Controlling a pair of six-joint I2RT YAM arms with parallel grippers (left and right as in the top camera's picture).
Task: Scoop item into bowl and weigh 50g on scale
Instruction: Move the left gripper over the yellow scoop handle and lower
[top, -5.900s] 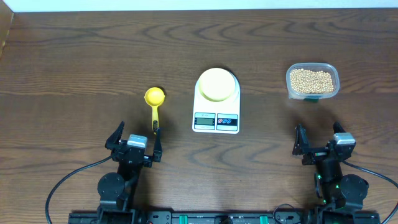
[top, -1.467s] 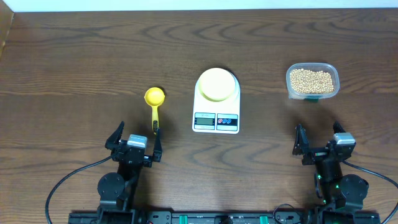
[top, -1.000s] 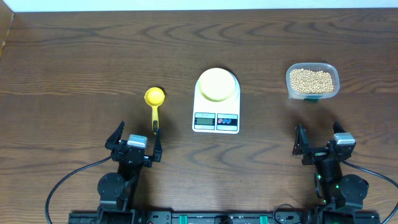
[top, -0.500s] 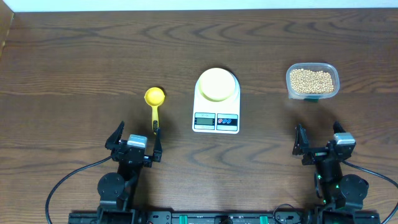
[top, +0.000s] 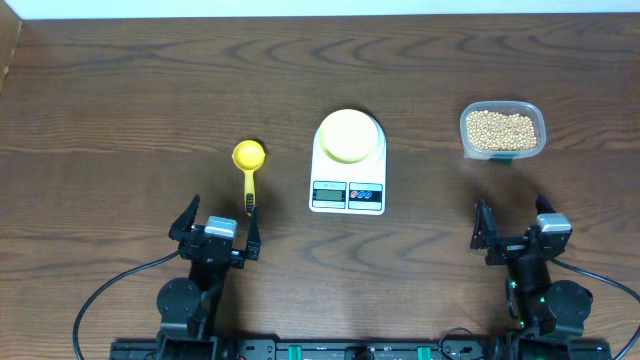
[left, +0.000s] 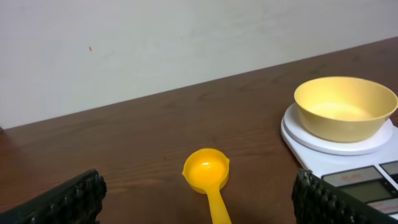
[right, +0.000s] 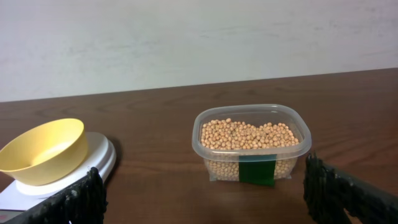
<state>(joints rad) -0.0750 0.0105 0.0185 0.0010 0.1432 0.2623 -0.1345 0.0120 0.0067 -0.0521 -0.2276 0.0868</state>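
Beans (top: 502, 130) in tub (top: 502, 103), left claw (top: 224, 206) and right claw (top: 510, 207) apart, level, pointing forward

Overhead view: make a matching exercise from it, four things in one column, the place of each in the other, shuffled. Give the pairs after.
Things
1. scoop
2. bowl
3. beans
4. scale

Places
a. in the clear tub
b. on the scale's platform
c. left of the scale, lying alone
d. between scoop and tub

Pairs: 1-c, 2-b, 3-a, 4-d
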